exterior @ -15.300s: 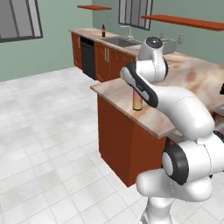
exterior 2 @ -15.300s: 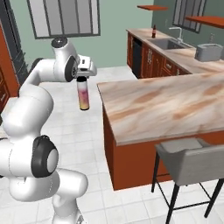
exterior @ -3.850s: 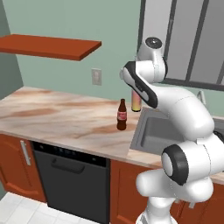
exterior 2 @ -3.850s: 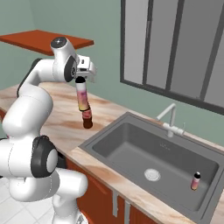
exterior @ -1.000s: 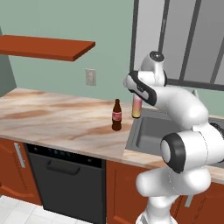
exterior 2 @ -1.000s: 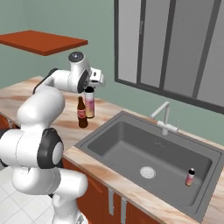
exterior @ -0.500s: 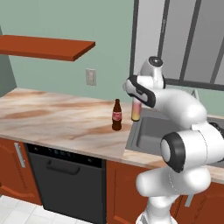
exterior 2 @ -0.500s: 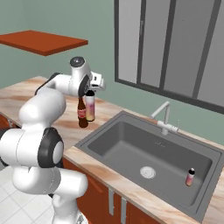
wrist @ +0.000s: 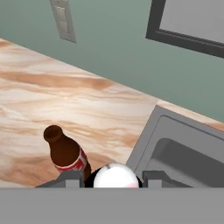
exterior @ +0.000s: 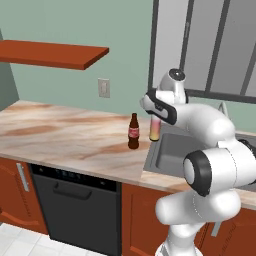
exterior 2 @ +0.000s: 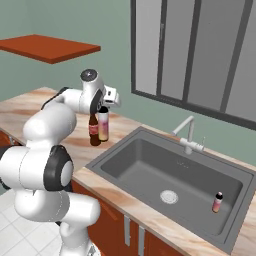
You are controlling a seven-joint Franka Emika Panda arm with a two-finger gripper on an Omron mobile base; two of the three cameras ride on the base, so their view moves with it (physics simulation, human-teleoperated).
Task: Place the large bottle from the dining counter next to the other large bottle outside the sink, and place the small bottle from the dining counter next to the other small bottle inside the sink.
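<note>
The large bottle hangs upright above the marbled bench, just beside the other large bottle and near the sink rim; the hand is clamped on its cap end from above; a small bottle stands inside the sink.
</note>
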